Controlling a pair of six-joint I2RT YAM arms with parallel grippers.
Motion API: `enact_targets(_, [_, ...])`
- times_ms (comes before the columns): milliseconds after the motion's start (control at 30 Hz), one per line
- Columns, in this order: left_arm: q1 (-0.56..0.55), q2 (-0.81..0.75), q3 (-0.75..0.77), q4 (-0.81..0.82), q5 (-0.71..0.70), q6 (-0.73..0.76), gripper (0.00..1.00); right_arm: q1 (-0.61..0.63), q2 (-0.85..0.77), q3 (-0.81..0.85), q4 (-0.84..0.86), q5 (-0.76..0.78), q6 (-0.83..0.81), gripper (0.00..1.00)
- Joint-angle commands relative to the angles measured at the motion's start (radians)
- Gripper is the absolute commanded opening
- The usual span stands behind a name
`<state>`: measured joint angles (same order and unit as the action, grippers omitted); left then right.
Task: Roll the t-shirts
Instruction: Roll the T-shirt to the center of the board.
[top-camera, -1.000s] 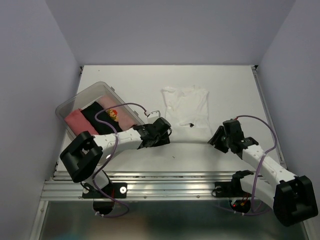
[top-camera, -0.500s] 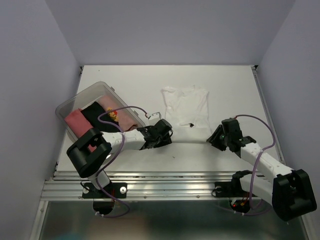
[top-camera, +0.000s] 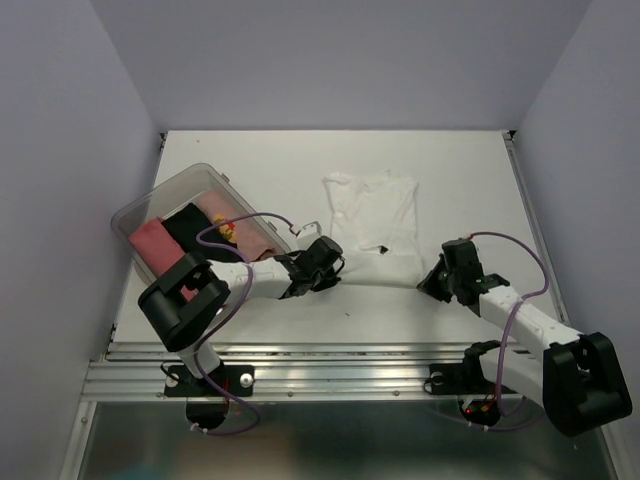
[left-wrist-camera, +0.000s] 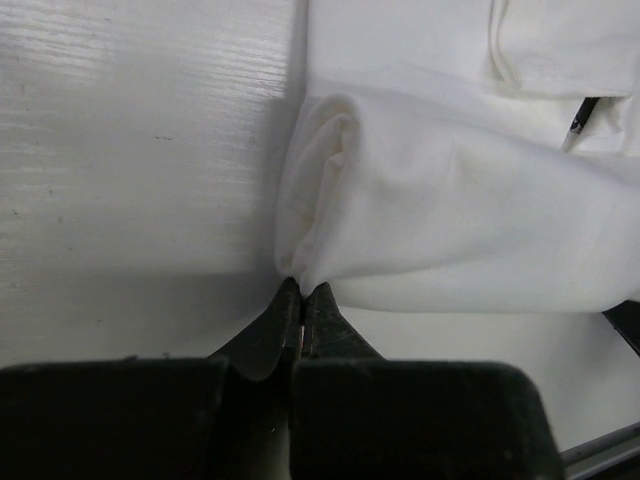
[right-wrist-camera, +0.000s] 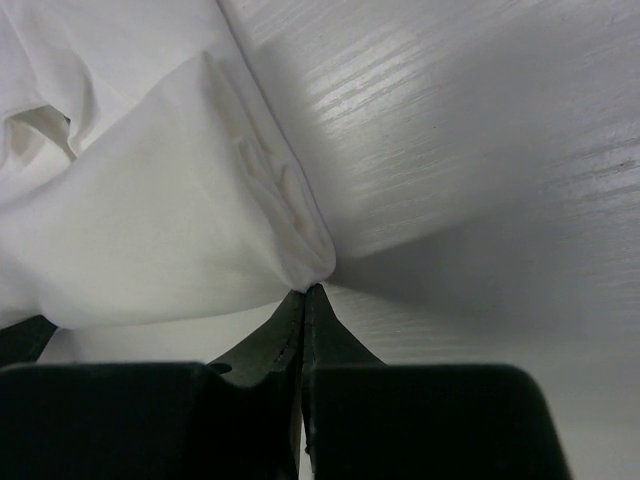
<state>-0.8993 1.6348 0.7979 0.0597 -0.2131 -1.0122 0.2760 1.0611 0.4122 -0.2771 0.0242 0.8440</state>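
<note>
A plain white cloth t-shirt (top-camera: 372, 212) lies flat on the white bench (top-camera: 270, 165), about in the middle and a bit toward the right edge. Its small dark neck label (top-camera: 380, 248) shows close to the side of the shirt nearest the arms. That near side is bunched into a thick soft fold that runs from left to right. The left gripper (left-wrist-camera: 303, 292) is down at the left end of this fold. Its two black fingers (left-wrist-camera: 268, 338) are pressed tight together, and they pinch a little tip of the white cloth. The right gripper (right-wrist-camera: 304, 296) is down at the right end of the fold. Its fingers are pressed tight together too, and they pinch the cloth corner there. Both grippers sit low, close to the bench top. A clear plastic tub (top-camera: 150, 203) stands near the left edge of the bench, turned at a slant. Inside it lie a salmon-pink cloth shirt (top-camera: 150, 243), a black cloth shirt (top-camera: 193, 235) and a pale shirt with a red and yellow print (top-camera: 226, 228), side by side. The tub is apart from the white t-shirt, and the left arm (top-camera: 245, 278) reaches across the bench just in front of the tub.
</note>
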Motion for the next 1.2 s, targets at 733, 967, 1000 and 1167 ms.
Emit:
enact_targets(733, [-0.007, -0.210, -0.006, -0.296, 0.161, 0.064, 0.00, 0.002, -0.211, 0.089, -0.362, -0.092, -0.014, 0.01])
enact_targets(967, [-0.003, -0.216, 0.079, -0.431, 0.162, 0.057, 0.00, 0.002, -0.191, 0.171, -0.410, -0.050, 0.003, 0.01])
enact_targets(1000, [-0.001, -0.207, 0.095, -0.437, 0.167, 0.055, 0.00, 0.002, -0.185, 0.175, -0.410, -0.049, 0.001, 0.01])
enact_targets(1167, [0.019, -0.178, 0.121, -0.448, 0.208, 0.052, 0.00, 0.002, -0.153, 0.217, -0.413, -0.029, -0.008, 0.01])
